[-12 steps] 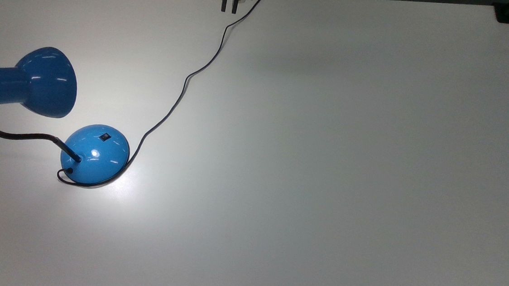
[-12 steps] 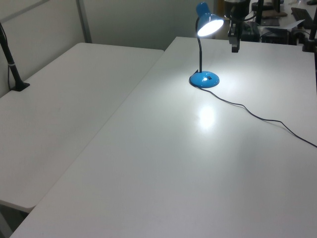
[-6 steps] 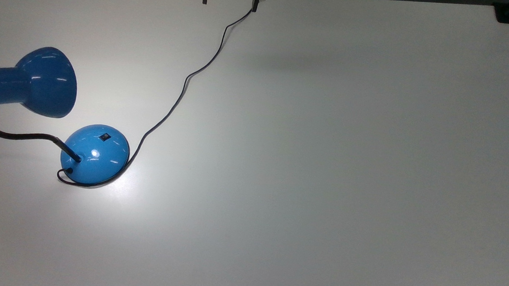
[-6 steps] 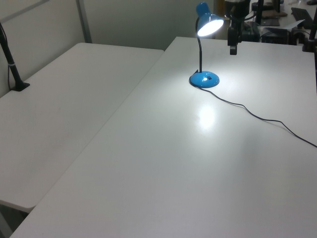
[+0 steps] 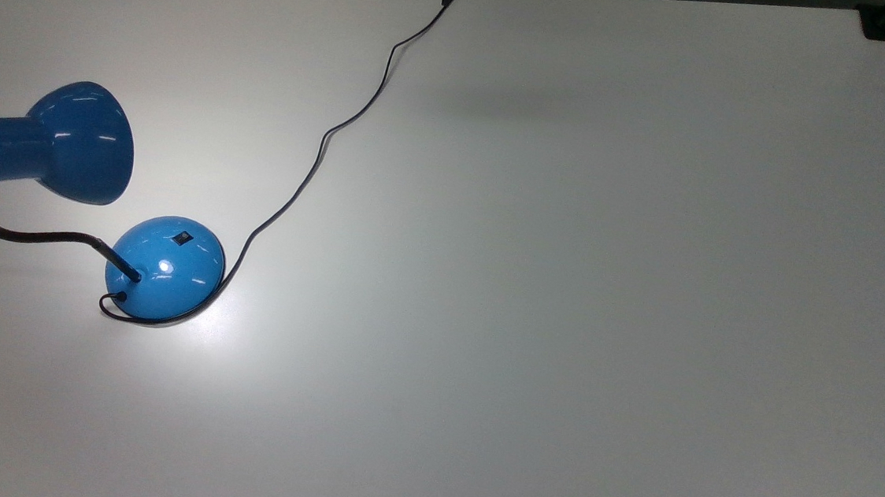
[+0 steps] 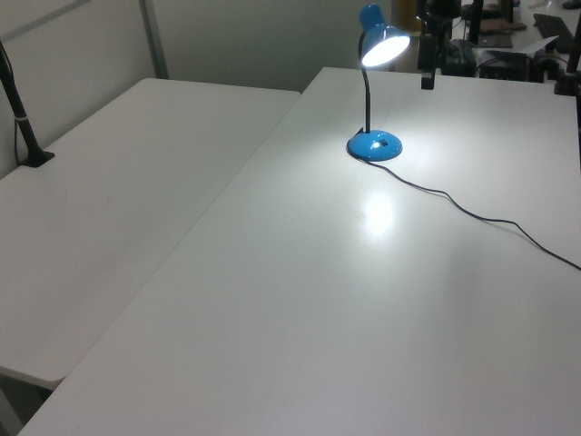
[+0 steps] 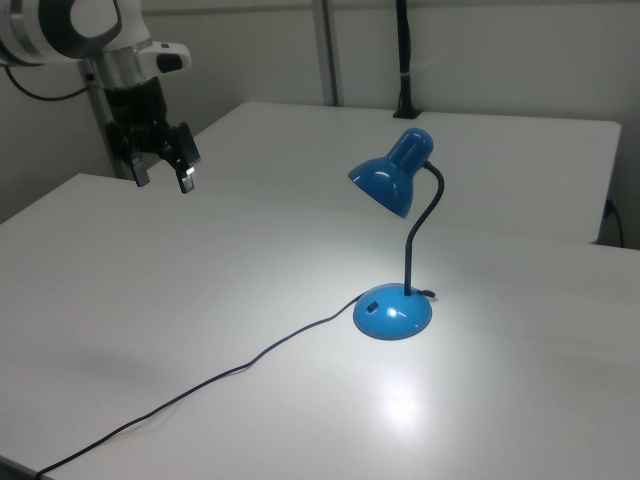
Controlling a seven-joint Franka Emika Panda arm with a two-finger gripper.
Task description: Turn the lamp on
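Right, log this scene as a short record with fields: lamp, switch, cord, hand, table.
lamp: blue lamp standing upright, lit, bright patch on the table in front of its base
switch: small black switch on the domed base
cord: thin black cord runs from the base across the table and off the top view's upper edge
hand: hand open, raised above the table, far from the lamp, holding nothing
table: white table
task state: lamp appears on

No text, label, brand, number or sign can be read on anything here. The lamp (image 7: 395, 240) and the table (image 5: 565, 290) bear no legible marking.
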